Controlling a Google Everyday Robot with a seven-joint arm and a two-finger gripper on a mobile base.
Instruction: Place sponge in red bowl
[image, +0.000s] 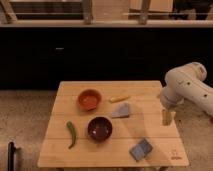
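Note:
The sponge (141, 149), a small flat blue-grey block with a darker side, lies on the wooden table (150, 92) near its front right corner. The red bowl (89, 99), round and orange-red, stands at the table's back left of centre and holds nothing. My gripper (166, 117) hangs from the white arm (187, 87) over the table's right edge, behind and to the right of the sponge, apart from it. It is far to the right of the red bowl.
A dark maroon bowl (99, 128) stands in front of the red bowl. A pale grey wedge (122, 111) and a small yellow piece (119, 99) lie mid-table. A green chilli (71, 134) lies front left. A black post (11, 156) stands on the floor at left.

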